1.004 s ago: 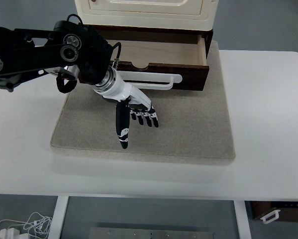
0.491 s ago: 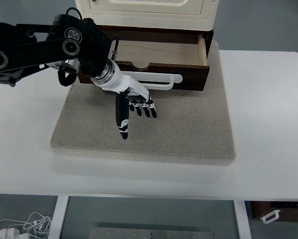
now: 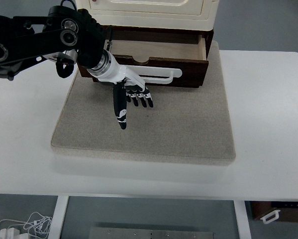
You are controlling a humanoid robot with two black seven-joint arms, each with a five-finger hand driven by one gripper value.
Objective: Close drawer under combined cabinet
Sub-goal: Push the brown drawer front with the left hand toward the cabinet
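A dark brown wooden drawer (image 3: 188,69) stands partly pulled out under a cream cabinet (image 3: 149,12). Its light wood inside shows and holds nothing that I can see. A white bar handle (image 3: 158,75) runs across its front. My left hand (image 3: 131,99) is black and white and comes in from the left. Its back rests against the drawer front by the handle. The fingers (image 3: 122,112) are spread and point down toward me, holding nothing. The right arm does not show.
The cabinet and drawer stand on a beige mat (image 3: 188,129) on a white table (image 3: 273,129). The black left arm (image 3: 34,42) spans the upper left. Cables (image 3: 19,226) lie on the floor below the table's front edge.
My left hand has moved up and back toward the cabinet, and the drawer has slid in with it, so less of its inside shows.
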